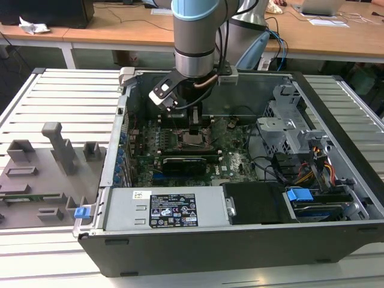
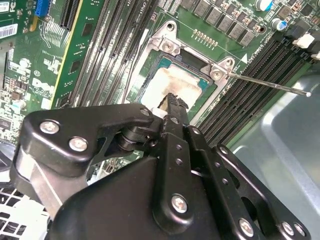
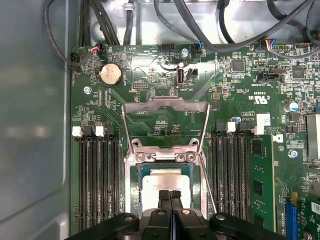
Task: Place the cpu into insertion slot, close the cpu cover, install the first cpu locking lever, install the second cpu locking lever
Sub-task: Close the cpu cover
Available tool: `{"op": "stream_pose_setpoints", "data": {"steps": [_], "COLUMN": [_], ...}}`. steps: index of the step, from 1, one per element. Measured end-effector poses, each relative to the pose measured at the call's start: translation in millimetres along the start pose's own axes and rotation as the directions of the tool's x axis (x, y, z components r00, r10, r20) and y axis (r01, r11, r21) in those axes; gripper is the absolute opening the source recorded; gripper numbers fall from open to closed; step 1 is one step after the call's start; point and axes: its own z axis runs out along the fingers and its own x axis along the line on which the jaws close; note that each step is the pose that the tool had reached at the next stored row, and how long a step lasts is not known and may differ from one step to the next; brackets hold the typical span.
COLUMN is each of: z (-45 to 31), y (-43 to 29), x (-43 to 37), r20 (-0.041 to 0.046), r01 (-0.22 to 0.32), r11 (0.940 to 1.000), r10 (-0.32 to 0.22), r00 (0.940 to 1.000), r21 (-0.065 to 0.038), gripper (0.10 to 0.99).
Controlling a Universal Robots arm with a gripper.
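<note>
Green motherboard point(image 1: 234, 150) sits flat inside the opened computer case point(image 1: 240, 246), which fills the middle and the exterior view's right. The arm point(image 1: 193, 36) drops in from the top centre, and the gripper point(image 1: 195, 133) is low over the board, roughly mid-frame. A silver power supply point(image 1: 120, 210) runs along the case's lower edge, and a grey fixture tray point(image 1: 36, 180) lies on the exterior view's left. In the second wrist view the cpu point(image 2: 172, 82) is already seated in the insertion slot point(image 2: 145, 65), with its silvery-beige top facing up. The black fingers point(image 2: 176, 117) are pressed together with nothing pinched between them, and their tips are right at the chip's top. Whether they actually touch it, I can't tell. One thin metal locking lever point(image 2: 270, 86) sticks out from a socket corner across the black memory slots point(image 2: 240, 97), so it isn't latched. In the first wrist view the cpu cover point(image 3: 165, 107) is flipped open, lying back away from the socket with the board visible through its window. The chip sits in the slot between the cover's hinge and the closed fingertips. More memory slots flank the socket on both sides, and a coin cell battery point(image 3: 110, 75) sits beyond the cover.
</note>
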Motion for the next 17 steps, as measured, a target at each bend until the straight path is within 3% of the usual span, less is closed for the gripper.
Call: {"op": "stream_pose_setpoints", "data": {"steps": [7, 11, 17], "z": [-2.8, -16.6, -21.7], "y": [0.2, 1.2, 1.5], "x": [0.0, 0.6, 0.7], "r20": [0.0006, 0.0006, 0.0006], "r01": [0.0, 0.0, 0.0], "r11": [1.0, 1.0, 1.0], "r10": [0.0, 0.0, 0.0], "r00": [1.0, 1.0, 1.0], "r21": [0.003, 0.002, 0.002], "gripper": [0.106, 0.106, 0.106]}}
